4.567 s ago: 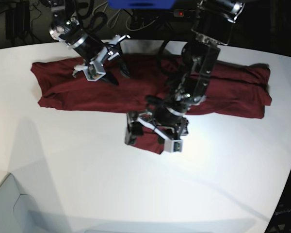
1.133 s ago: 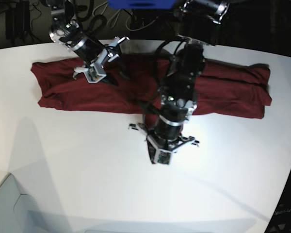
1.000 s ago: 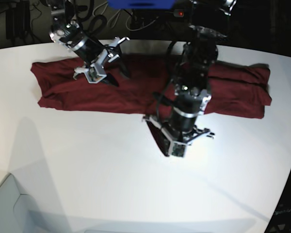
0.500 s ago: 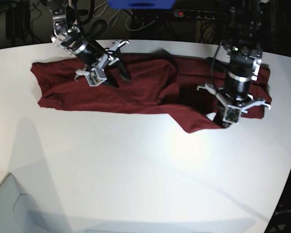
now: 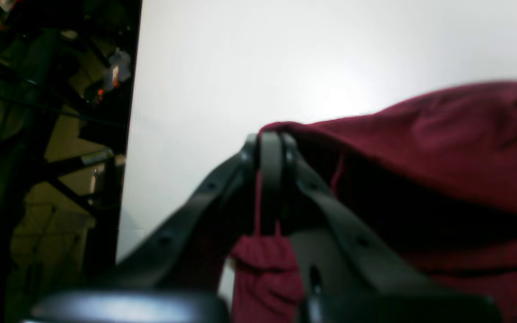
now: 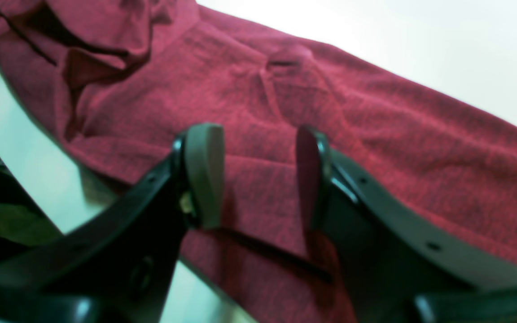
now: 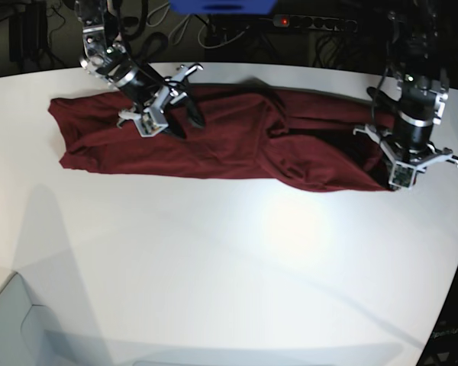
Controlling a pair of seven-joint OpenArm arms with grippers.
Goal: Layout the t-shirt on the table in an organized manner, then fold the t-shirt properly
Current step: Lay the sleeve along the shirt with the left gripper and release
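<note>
**Maroon shirt stretched across the top of the table, one end pinched**

Long-sleeved dark maroon t-shirt (image 7: 214, 145) lying as a long rumpled band across the upper part of the base view, from upper left almost to the right edge, on the white table (image 7: 214, 267). Lots of bare tabletop below it, curved table edge visible at the right and lower left.

Left gripper (image 7: 401, 179) at the right side of the base view, pointing down at the shirt's right end. Left wrist view: jaws pressed together with a thin strip of maroon fabric (image 5: 267, 251) caught between them, a bunched bit hanging below near the bottom centre, the rest of the cloth humped up to the right. So clamped on the shirt, no gap showing.

Right gripper (image 7: 179, 114) in the upper left of the base view, angled down over the left half of the shirt. Right wrist view: two fingers (image 6: 204, 175) clearly apart, plain red knit (image 6: 375, 134) visible through the gap, nothing held between them. Hard to tell if the tips actually touch the cloth or just sit right above it.

Folds and a dark crease bunched mid-shirt in the base view, roughly centre top, where the fabric overlaps itself
</note>
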